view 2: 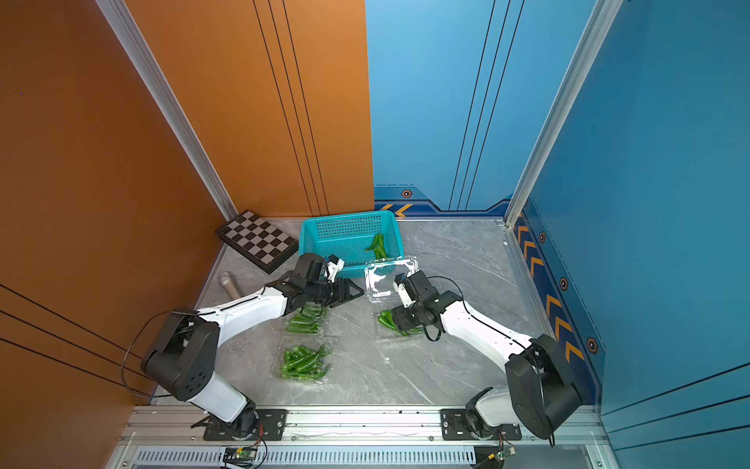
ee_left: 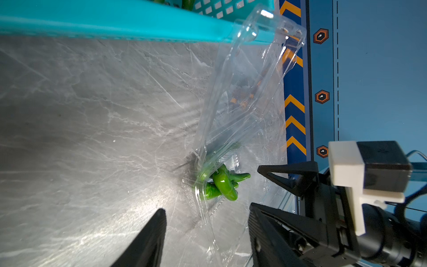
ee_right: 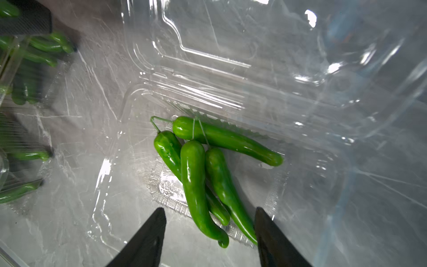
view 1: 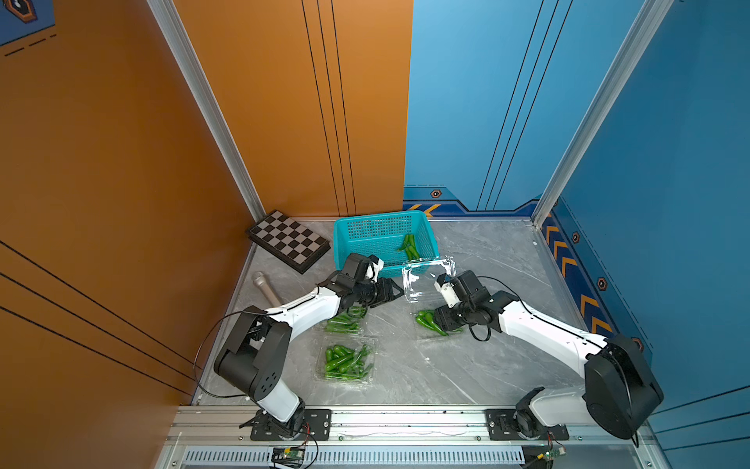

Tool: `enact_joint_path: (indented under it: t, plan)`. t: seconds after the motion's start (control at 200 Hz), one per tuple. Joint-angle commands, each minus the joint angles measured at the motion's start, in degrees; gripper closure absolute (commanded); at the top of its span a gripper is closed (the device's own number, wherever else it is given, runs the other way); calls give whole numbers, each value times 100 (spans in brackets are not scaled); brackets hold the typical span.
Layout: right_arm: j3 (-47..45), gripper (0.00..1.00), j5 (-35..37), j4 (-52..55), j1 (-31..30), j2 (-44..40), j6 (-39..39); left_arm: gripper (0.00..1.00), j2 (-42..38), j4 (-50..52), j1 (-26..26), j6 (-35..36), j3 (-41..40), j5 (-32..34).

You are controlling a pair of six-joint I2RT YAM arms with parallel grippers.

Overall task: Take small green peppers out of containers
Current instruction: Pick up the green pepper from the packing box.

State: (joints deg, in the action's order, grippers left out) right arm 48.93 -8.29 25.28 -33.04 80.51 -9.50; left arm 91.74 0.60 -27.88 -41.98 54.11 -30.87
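Clear plastic nearest the arm bases: closed clamshell (view 1: pixel 324 381) on the grey tabletop (view 1: pixel 466 365), packed w/ small green peppers (view 1: pixel 343 361), untouched by the look of it. Just behind, second clamshell (view 1: pixel 359 331), also full, partly under the left arm; lid shut or not, can't tell.

Over to the robot's right, open clamshell (ee_right: pixel 115 185) w/ lid (view 1: pixel 426 276) stood up and leaning on the basket. Four or so peppers (ee_right: pixel 194 180) in its tray. Right gripper (ee_right: pixel 209 208) still above it, jaws apart over the peppers, not closed on any, holding nothing. Left gripper (ee_left: pixel 205 222) above the tabletop beside that lid, jaws apart, empty.

Furthest back, teal perforated basket (view 1: pixel 339 243) w/ a few peppers (view 1: pixel 410 245) inside.

Progress, as a judgement: early. One container part-emptied, a handful moved across, approx. two full boxes to go, plus the last few here. Next grab looks lined up on the right.
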Motion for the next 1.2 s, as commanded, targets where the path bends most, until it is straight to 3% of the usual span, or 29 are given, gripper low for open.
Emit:
enact_joint_path:
  t: [0.0,0.711,1.011,1.196]
  plan:
    - [137,38,93,0,-65,272,-37,41,87,6,-51,84,77,-6]
    - [380,50,-72,-595,-52,1350,7,41,15,-5,-33,91,7,0]
    - [373,81,48,-606,-52,1211,-17,41,11,0,-5,93,-8,-7]
    - [320,87,-67,-473,18,896,-39,41,17,-19,-7,88,2,-16]
